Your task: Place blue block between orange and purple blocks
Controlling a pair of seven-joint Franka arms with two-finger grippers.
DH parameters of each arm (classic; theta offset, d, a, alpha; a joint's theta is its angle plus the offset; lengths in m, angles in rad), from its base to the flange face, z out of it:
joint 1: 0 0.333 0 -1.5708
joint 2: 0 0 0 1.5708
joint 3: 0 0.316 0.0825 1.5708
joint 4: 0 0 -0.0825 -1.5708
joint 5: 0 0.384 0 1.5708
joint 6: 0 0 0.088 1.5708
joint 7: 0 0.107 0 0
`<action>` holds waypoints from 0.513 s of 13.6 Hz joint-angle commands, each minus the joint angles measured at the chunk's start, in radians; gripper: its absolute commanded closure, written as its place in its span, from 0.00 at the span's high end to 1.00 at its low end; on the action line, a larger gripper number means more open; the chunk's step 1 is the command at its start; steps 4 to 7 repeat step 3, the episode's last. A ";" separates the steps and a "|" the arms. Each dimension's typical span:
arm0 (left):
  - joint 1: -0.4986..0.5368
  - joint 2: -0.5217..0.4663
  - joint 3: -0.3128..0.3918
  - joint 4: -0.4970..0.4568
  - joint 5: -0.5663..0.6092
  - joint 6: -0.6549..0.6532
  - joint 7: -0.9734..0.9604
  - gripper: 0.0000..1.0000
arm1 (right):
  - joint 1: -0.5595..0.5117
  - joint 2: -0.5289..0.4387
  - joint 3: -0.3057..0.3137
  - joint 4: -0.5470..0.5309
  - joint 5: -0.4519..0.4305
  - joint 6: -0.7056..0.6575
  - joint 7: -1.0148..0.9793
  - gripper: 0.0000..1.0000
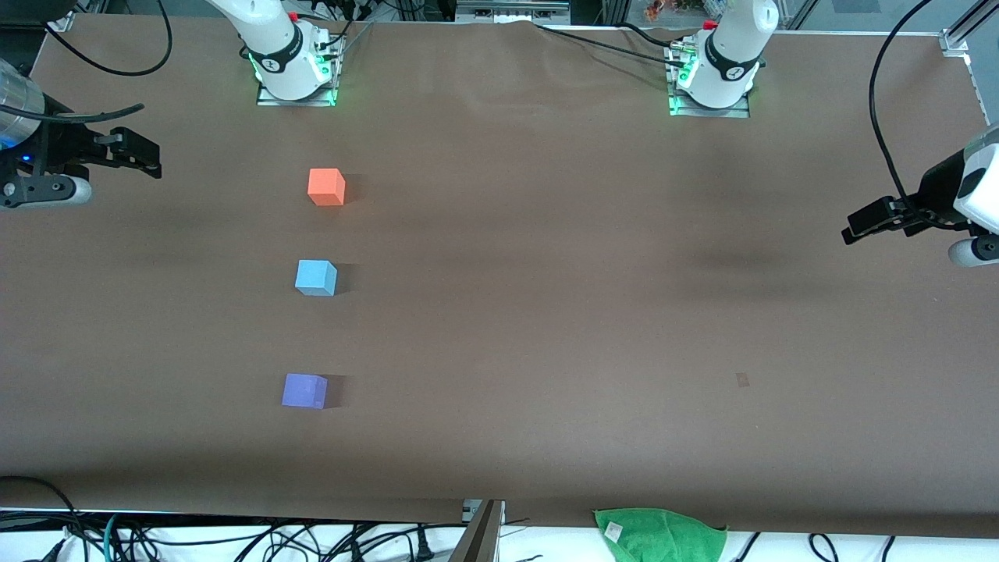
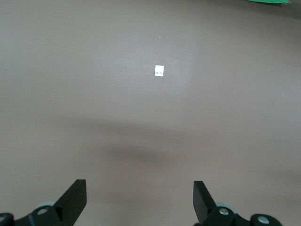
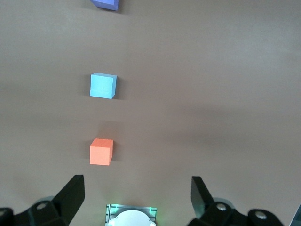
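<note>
Three small cubes stand in a line on the brown table toward the right arm's end. The orange block [image 1: 326, 187] [image 3: 101, 151] is nearest the robots' bases. The blue block [image 1: 316, 278] [image 3: 103, 85] sits nearer the front camera than it, and the purple block [image 1: 304, 391] [image 3: 105, 4] nearer still, so the blue one lies between the other two. My right gripper [image 1: 144, 160] [image 3: 138, 181] hangs open and holds nothing, over the table at the right arm's end. My left gripper [image 1: 855, 228] [image 2: 139, 184] hangs open and holds nothing, over the left arm's end.
A green cloth [image 1: 662, 535] lies at the table's edge nearest the front camera. A small label [image 1: 742, 379] [image 2: 159, 70] is stuck on the table toward the left arm's end. The arm bases [image 1: 293, 66] [image 1: 714, 74] stand along the edge farthest from the front camera. Cables hang off the near edge.
</note>
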 commanded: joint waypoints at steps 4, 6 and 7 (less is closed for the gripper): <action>-0.002 -0.005 -0.004 0.000 0.027 -0.001 -0.008 1.00 | -0.010 0.000 0.011 0.004 -0.004 0.008 0.005 1.00; -0.002 -0.005 -0.004 0.000 0.027 -0.001 -0.008 1.00 | -0.010 0.000 0.011 0.004 -0.004 0.008 0.005 1.00; -0.002 -0.005 -0.004 0.000 0.027 -0.001 -0.008 1.00 | -0.010 0.000 0.011 0.004 -0.004 0.008 0.005 1.00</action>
